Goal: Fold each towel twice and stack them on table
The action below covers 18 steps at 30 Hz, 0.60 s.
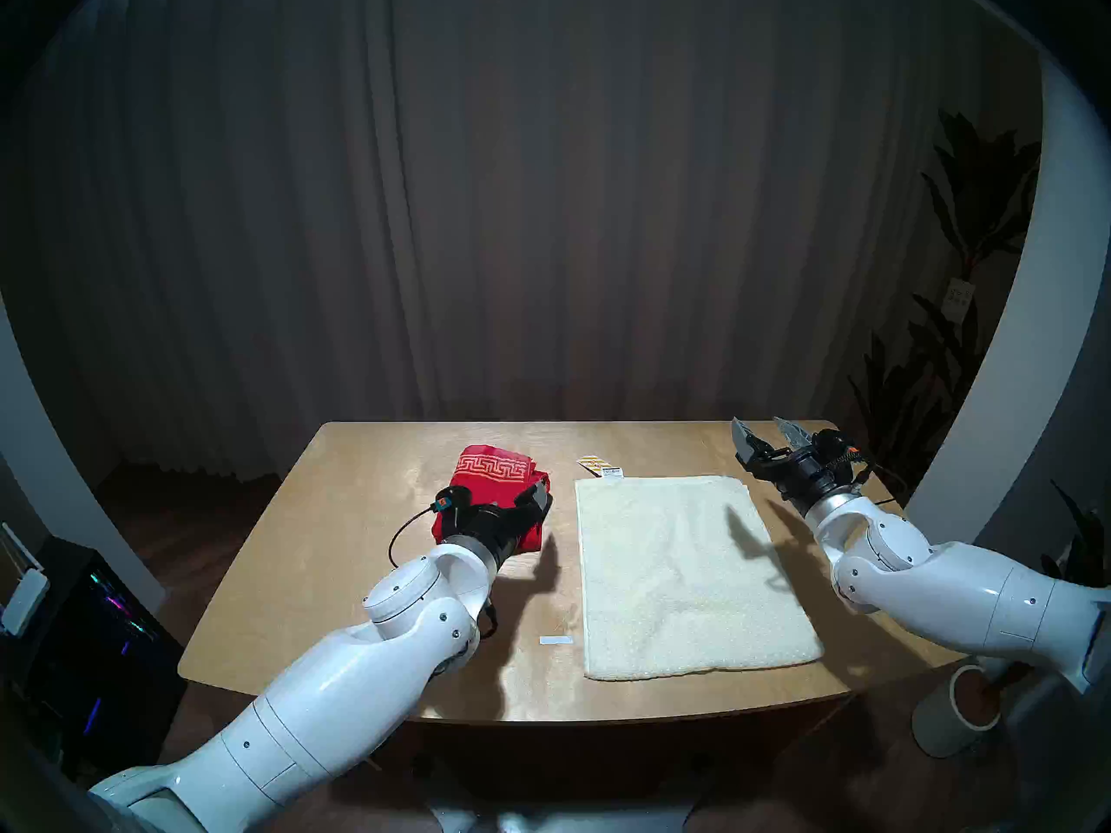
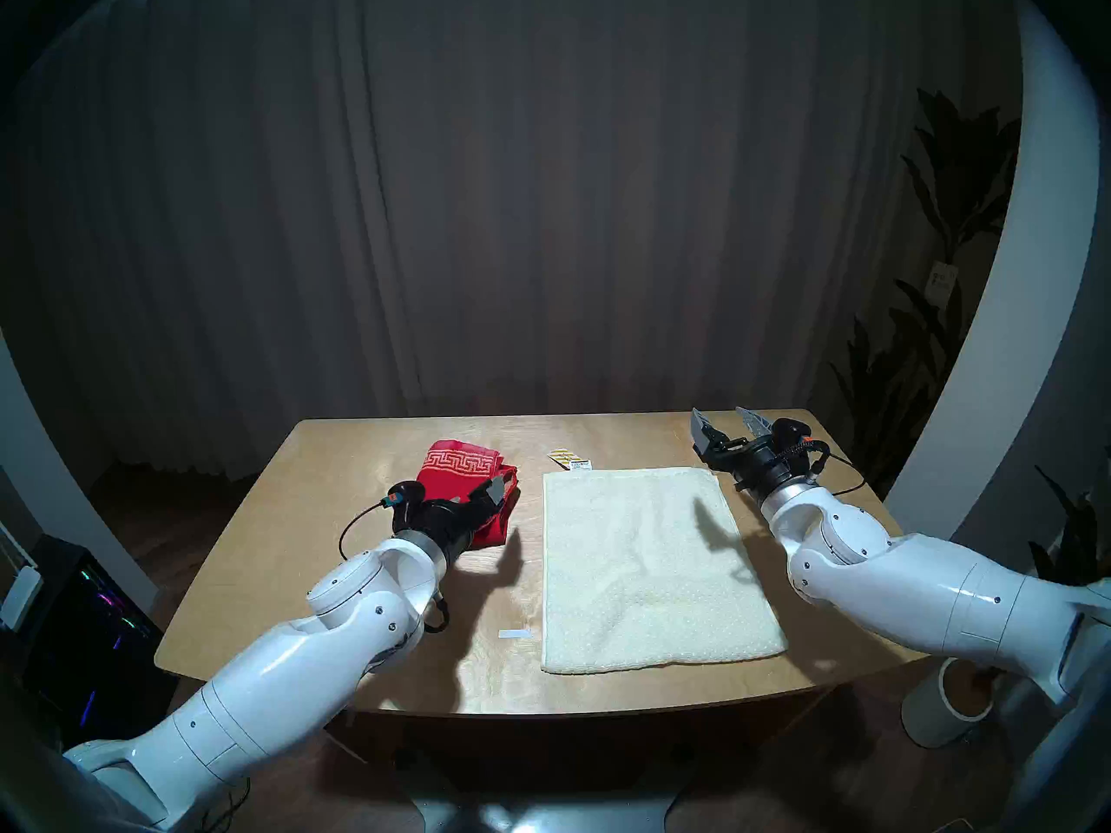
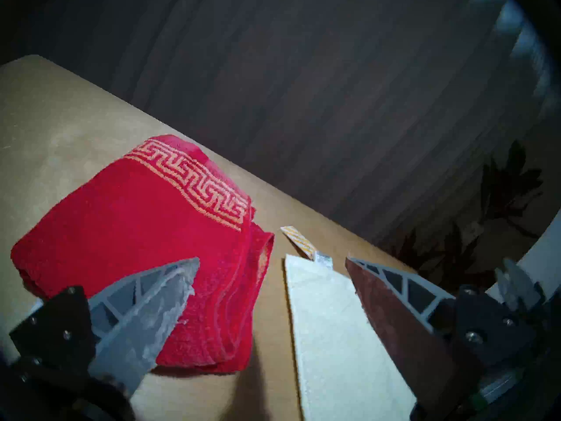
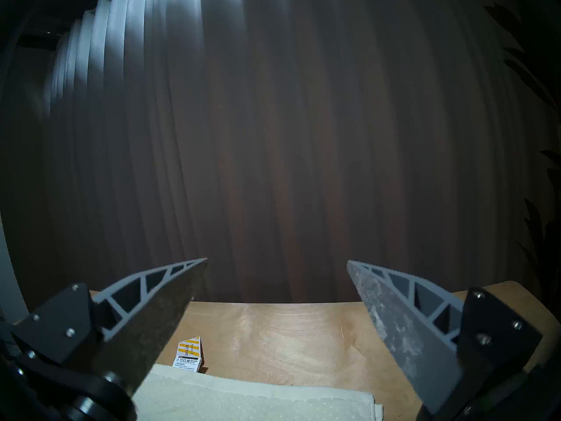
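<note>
The red towel (image 1: 490, 480) lies folded in a compact bundle on the table (image 1: 361, 513), left of centre, with its Greek-key border on top at the far edge; no emblem shows. My left gripper (image 1: 532, 501) is open and empty, low over the bundle's near right side; in the left wrist view (image 3: 272, 259) one finger (image 3: 158, 302) overlaps the red towel (image 3: 136, 229). The cream-white towel (image 1: 679, 573) lies flat to the right. My right gripper (image 1: 759, 426) is open and empty, raised beyond that towel's far right corner (image 4: 243, 399).
A small striped paper tag (image 1: 598, 465) lies at the cream towel's far left corner. A white tape mark (image 1: 556, 640) sits near the front. A white cup (image 1: 962, 711) and plants stand off the table's right; a computer (image 1: 90, 633) stands at the left.
</note>
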Tool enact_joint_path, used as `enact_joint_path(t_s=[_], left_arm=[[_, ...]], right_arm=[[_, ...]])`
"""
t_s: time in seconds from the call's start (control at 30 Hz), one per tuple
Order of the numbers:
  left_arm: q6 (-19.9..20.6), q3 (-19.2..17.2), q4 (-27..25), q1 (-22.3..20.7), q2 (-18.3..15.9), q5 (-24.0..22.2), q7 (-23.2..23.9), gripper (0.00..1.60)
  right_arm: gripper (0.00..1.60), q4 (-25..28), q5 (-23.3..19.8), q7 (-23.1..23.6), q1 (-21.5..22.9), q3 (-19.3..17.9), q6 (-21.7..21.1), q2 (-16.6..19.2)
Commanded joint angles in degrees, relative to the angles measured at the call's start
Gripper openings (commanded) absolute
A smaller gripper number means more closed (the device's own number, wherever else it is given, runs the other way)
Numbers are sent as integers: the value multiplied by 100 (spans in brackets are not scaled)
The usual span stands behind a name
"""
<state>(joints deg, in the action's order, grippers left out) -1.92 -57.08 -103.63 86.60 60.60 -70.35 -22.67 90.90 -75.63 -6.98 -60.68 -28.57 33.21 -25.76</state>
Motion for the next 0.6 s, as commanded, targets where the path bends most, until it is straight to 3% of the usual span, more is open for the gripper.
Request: enact_joint_path(t_s=[0.0, 0.13, 0.2, 0.57], left_arm=[[-243, -576, -491, 401, 68, -960, 236, 160], [-248, -774, -675, 590, 26, -1391, 305, 160], [-256, -834, -731, 656, 20, -1513, 322, 160], [-204, -1116, -1169, 1159, 28, -2461, 274, 160]], right_arm=[[160, 741, -511, -110, -303, -55, 200, 367], [160, 1297, -892, -209, -533, -49, 396, 549], [160, 1196, -961, -134, -551, -50, 482, 484], [160, 2124, -1904, -343, -1051, 52, 863, 946]])
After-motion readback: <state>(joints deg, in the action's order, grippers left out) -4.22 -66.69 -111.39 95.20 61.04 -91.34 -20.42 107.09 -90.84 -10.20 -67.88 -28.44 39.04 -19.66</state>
